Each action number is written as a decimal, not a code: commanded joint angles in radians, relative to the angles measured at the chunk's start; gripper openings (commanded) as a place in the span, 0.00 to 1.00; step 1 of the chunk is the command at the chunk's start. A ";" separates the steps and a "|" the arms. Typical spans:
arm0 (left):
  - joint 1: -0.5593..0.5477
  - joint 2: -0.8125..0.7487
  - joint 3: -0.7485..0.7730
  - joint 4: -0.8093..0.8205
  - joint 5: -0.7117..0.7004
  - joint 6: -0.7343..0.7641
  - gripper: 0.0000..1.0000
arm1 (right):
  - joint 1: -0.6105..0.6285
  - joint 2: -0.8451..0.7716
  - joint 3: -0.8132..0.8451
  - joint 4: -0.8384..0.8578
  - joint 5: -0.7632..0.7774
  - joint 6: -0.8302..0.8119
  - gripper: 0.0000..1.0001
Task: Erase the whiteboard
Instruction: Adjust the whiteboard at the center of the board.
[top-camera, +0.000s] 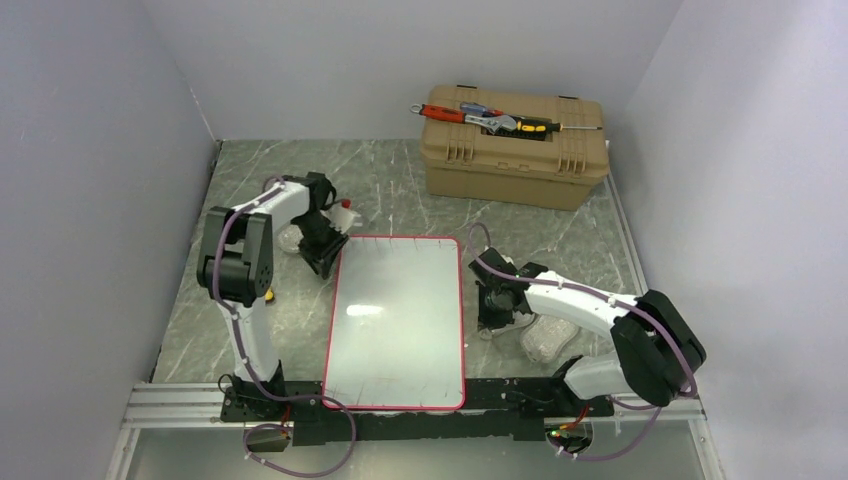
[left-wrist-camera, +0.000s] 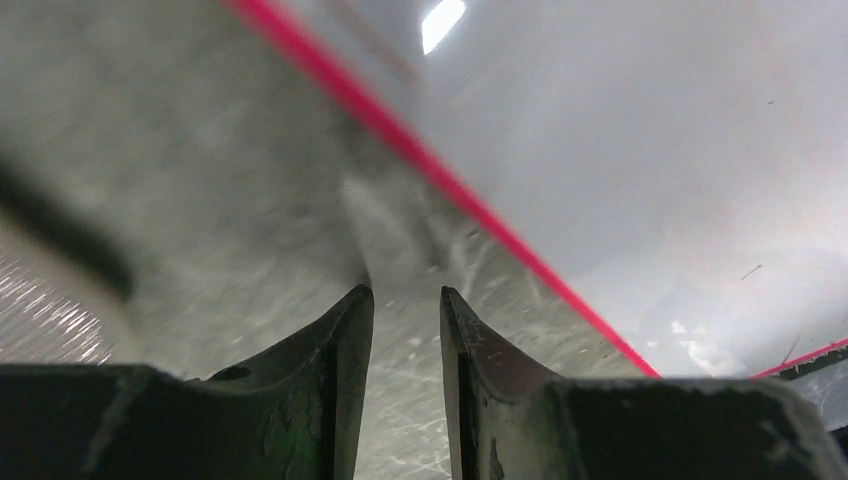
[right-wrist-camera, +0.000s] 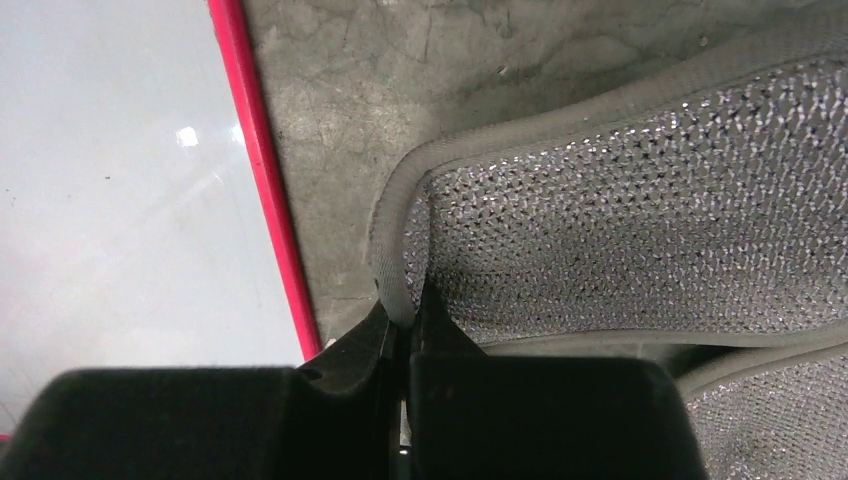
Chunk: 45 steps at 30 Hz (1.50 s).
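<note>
The whiteboard (top-camera: 400, 320) lies flat in the middle of the table, glossy white with a thin red rim; I see only faint specks on it. My left gripper (top-camera: 322, 252) sits just off its far left corner, open and empty, low over the marble table (left-wrist-camera: 405, 292), with the red rim (left-wrist-camera: 480, 215) to its right. My right gripper (top-camera: 495, 315) is just off the board's right edge, shut on the hem of a grey mesh cloth (right-wrist-camera: 640, 220). The cloth (top-camera: 545, 338) lies on the table beside it. The board's rim (right-wrist-camera: 262, 190) runs left of the fingers.
A tan toolbox (top-camera: 515, 160) stands at the back right with hand tools (top-camera: 490, 118) on its lid. A second whitish mesh cloth (top-camera: 291, 238) and a small red-capped object (top-camera: 345, 205) lie behind the left gripper. Walls close in on three sides.
</note>
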 joint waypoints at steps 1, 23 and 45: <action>-0.108 0.067 -0.010 0.059 0.023 -0.041 0.36 | 0.002 0.027 -0.040 0.062 -0.083 -0.001 0.00; -0.151 0.186 0.309 -0.026 0.264 -0.041 0.36 | 0.140 0.057 -0.125 0.301 -0.320 0.079 0.00; 0.010 0.148 0.384 -0.082 0.328 0.030 0.39 | -0.203 0.121 0.182 0.291 -0.394 0.042 0.00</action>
